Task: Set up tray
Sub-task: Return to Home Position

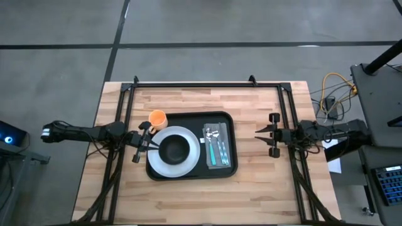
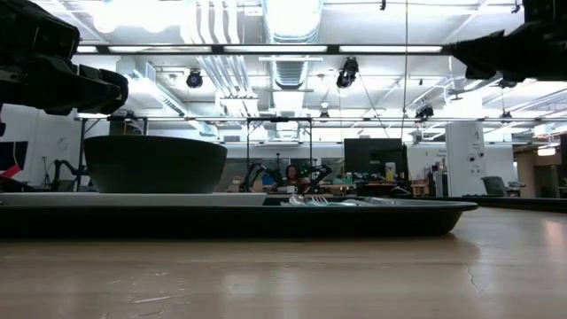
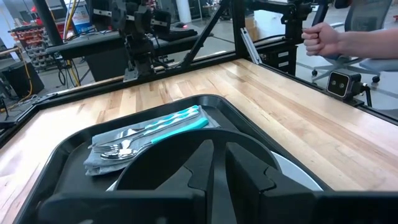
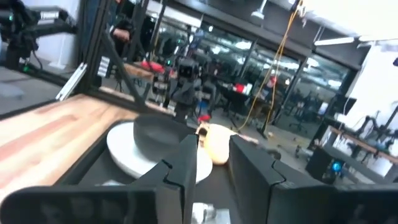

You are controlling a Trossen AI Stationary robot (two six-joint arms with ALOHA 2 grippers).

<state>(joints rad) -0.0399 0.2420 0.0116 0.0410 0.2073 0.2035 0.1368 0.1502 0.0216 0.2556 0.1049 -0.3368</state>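
Observation:
The black tray (image 1: 221,172) (image 2: 266,219) lies mid-table. On its left half is a white plate (image 1: 188,164) (image 3: 297,177) carrying a dark bowl (image 1: 174,149) (image 2: 155,164). On its right half, teal-handled cutlery (image 1: 217,147) (image 3: 158,127) lies on a grey napkin. An orange cup (image 1: 157,118) (image 4: 215,147) stands at the tray's far left corner. My left gripper (image 1: 152,143) (image 3: 220,165) hovers at the plate's left edge, raised above the bowl, open by a narrow gap. My right gripper (image 1: 259,135) (image 4: 214,168) is open, right of the tray, touching nothing.
A black frame of bars (image 1: 201,83) runs along the table's far edge and down both sides. Bare wood lies near and right of the tray. A person's hand (image 3: 323,38) shows beyond the table by a frame post. Cables and equipment (image 1: 333,94) sit off the right edge.

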